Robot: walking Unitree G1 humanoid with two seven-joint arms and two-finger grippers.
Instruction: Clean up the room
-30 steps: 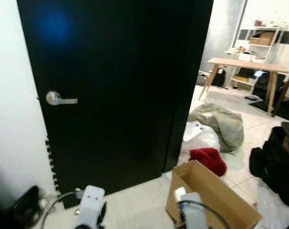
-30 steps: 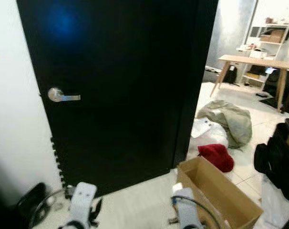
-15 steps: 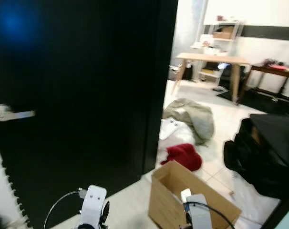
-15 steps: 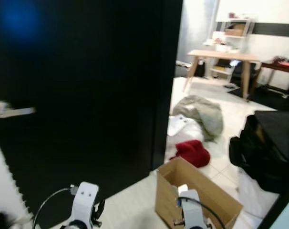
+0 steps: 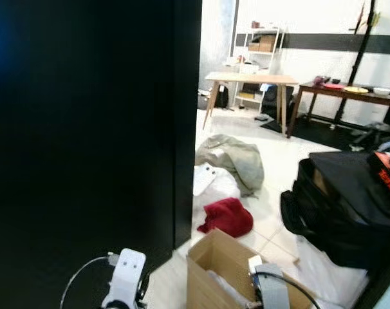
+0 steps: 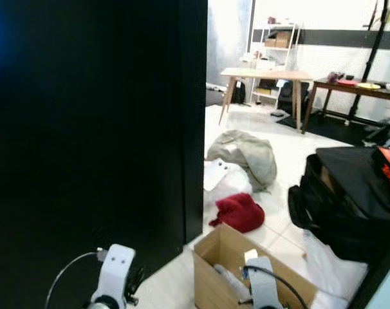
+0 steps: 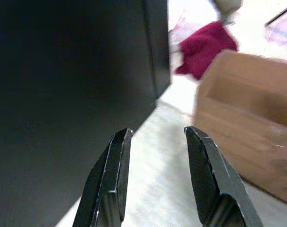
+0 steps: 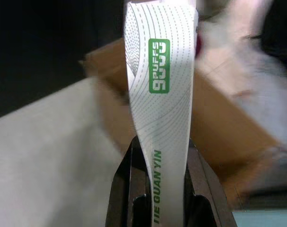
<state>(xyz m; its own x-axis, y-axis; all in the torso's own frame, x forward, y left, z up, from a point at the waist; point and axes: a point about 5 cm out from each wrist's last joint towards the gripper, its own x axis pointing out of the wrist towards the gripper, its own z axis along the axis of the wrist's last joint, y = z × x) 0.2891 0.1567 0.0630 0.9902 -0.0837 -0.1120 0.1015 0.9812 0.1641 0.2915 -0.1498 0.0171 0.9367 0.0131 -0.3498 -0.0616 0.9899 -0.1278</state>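
My right gripper (image 8: 160,150) is shut on a white vape packet (image 8: 161,90) with green print, held upright over an open cardboard box (image 5: 224,273) on the pale floor. My left gripper (image 7: 158,133) is open and holds nothing; it hangs low beside the black door (image 7: 63,80), with the box (image 7: 247,118) to one side. A red cloth (image 5: 227,216) lies on the floor just beyond the box. Further back lie a white plastic bag (image 5: 211,182) and a grey-green garment (image 5: 237,161). Both silver arms, left (image 5: 125,283) and right (image 5: 270,293), show at the bottom edge.
The black door (image 5: 85,129) stands close on the left. A large black bag (image 5: 349,203) sits on the right on white plastic. At the back stand a wooden table (image 5: 250,78), a white shelf (image 5: 259,46) and a dark table (image 5: 349,93).
The camera has turned to the right: the door handle has left the picture and more of the room and the black bag show. Both arms keep their pose.
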